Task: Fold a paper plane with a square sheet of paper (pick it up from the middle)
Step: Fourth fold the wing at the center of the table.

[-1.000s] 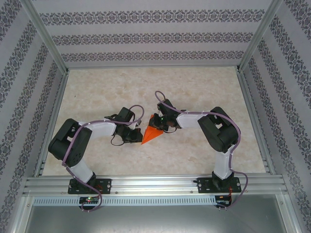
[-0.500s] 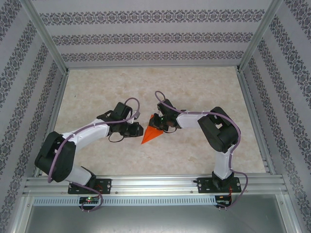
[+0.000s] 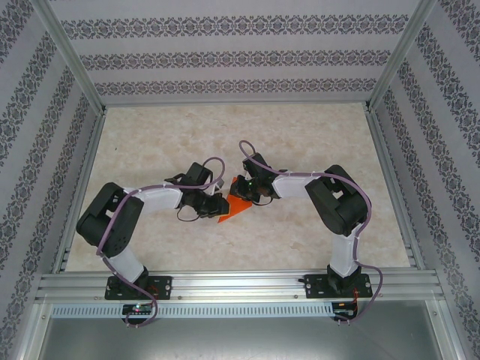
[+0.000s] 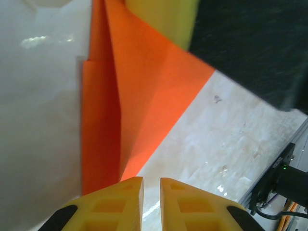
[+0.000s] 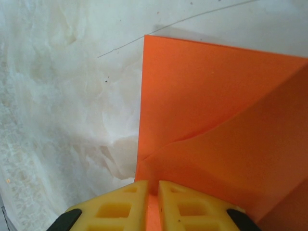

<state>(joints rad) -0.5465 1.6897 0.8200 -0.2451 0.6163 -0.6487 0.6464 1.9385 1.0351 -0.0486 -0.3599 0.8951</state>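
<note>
At the near edge of the table, the two arm bases sit bolted to an aluminium rail [image 3: 240, 285]. From there the left arm [image 3: 120, 217] and the right arm [image 3: 337, 202] both bend inward, and their wrists almost meet over the middle of the marbled table [image 3: 300, 135].

Between them lies the orange paper [image 3: 234, 211], flat on the table and already folded to a wedge. Its point aims toward the rail and its broad end is tucked under the right wrist.

The left gripper [image 3: 218, 204] is at the paper's left edge. In its own wrist view, the left gripper [image 4: 151, 179] has its yellow fingers drawn close, with only a thin slit between them. Pale table shows through that slit. The orange paper [image 4: 144, 96] runs ahead of it with a long crease, and its lower corner slips behind one finger. I cannot tell whether it touches. One yellow finger [image 4: 163, 17] of the other arm presses down on the far end of the sheet.

The right gripper [image 3: 244, 196] is slightly open. In its wrist view, the right gripper [image 5: 152, 183] has orange showing in the gap between its tips, and the orange paper [image 5: 216, 120] buckles slightly there.

Beyond the arms the table is ringed by patterned walls [image 3: 240, 56].
</note>
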